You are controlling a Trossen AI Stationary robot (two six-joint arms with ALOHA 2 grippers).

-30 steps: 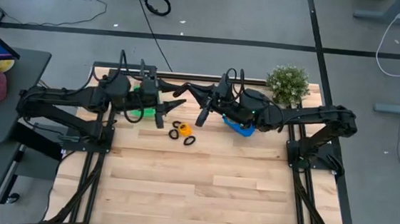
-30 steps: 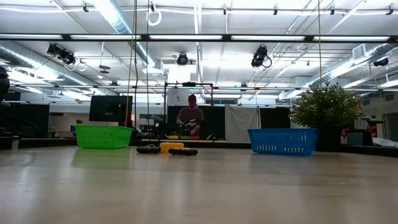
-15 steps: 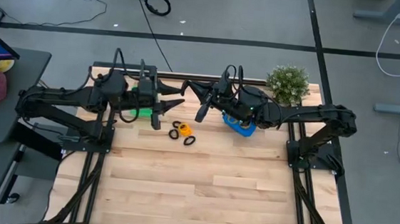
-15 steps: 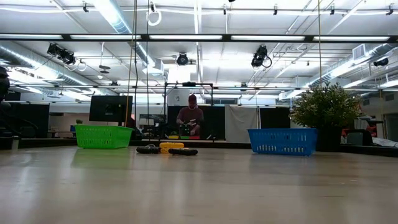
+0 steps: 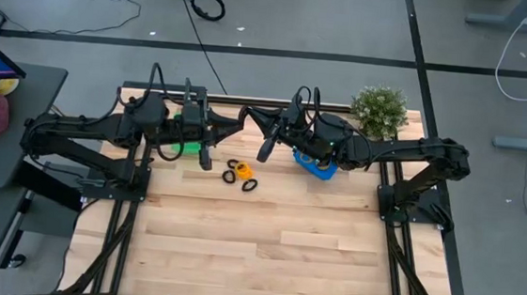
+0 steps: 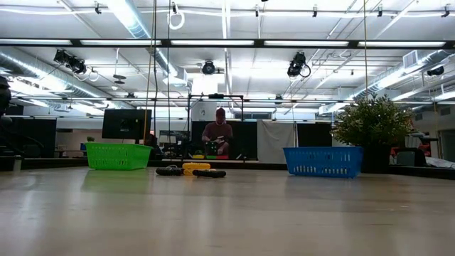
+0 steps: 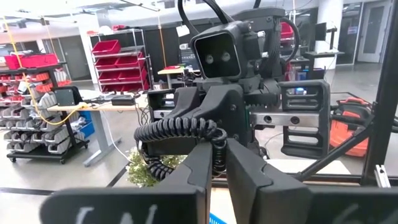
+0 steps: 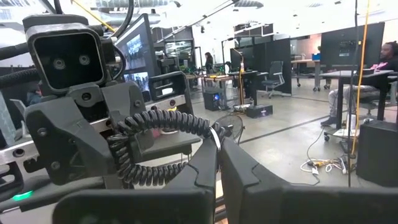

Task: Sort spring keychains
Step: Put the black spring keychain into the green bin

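Observation:
Four small spring keychains lie flat in a cluster on the wooden table: an orange one (image 5: 242, 170) (image 6: 196, 168) among three black ones (image 5: 229, 175) (image 5: 248, 185). Both arms are raised above the table's far middle, and their grippers point at each other. My left gripper (image 5: 232, 120) (image 7: 219, 163) is shut on another black keychain, level and above the keychains. My right gripper (image 5: 250, 116) (image 8: 217, 155) is also shut on that keychain. Neither gripper shows in the low view.
A green basket (image 5: 181, 147) (image 6: 117, 155) stands under my left arm, and a blue basket (image 5: 317, 167) (image 6: 322, 161) under my right arm. A potted plant (image 5: 379, 110) stands at the far right corner. The near half of the table (image 5: 265, 251) is bare wood. A person sits far behind the table.
My left gripper has shut from wide open, with a black keychain between its fingers. The keychains have stayed where they were.

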